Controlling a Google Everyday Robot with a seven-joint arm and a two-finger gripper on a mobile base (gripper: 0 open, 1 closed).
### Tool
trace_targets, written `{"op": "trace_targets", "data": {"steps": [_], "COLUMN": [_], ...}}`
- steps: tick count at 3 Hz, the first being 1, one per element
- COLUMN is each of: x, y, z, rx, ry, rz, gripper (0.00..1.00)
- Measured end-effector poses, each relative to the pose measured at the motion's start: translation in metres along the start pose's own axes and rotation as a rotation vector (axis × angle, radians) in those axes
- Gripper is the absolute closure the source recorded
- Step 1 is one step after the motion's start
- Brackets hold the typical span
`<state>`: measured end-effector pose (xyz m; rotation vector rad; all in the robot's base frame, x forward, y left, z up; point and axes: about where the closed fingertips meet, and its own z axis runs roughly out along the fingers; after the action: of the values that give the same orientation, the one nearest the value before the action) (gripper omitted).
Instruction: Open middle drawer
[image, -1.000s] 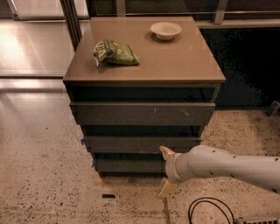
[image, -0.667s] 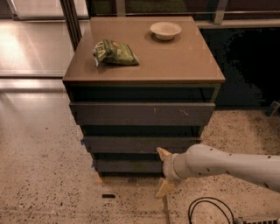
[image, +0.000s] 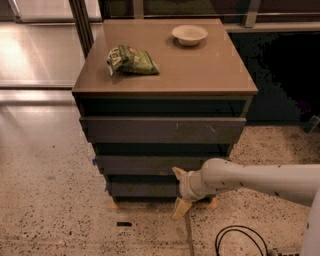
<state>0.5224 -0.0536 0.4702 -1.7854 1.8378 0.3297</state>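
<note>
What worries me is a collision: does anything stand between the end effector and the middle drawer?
Nothing visible does. The open end effector hangs right before the wide, dark grey, handleless middle drawer front, right of its centre.

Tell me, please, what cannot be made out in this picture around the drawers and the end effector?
Camera view, the only one:
- Inside of the middle drawer: hidden behind its own front and the drawer above.
- Its right end: covered by the arm.
- Whether the end effector, low before the drawers with fingers apart, touches any front: this angle does not show it.
- Cable on the floor: cut off by the bottom edge.
</note>
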Motion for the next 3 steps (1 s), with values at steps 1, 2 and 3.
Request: {"op": "trace_targets", "data": {"steps": [1,2,3], "x": [0.015,0.024,0.024], "y": [-0.01,-0.041,-0.041], "z": [0.0,-0.001,-0.001], "rx": [0.046,0.135,0.135], "ry": [0.011,0.01,0.01], "rz": [0.041,0.073,0.074], "gripper": [0.0,0.0,0.0]}}
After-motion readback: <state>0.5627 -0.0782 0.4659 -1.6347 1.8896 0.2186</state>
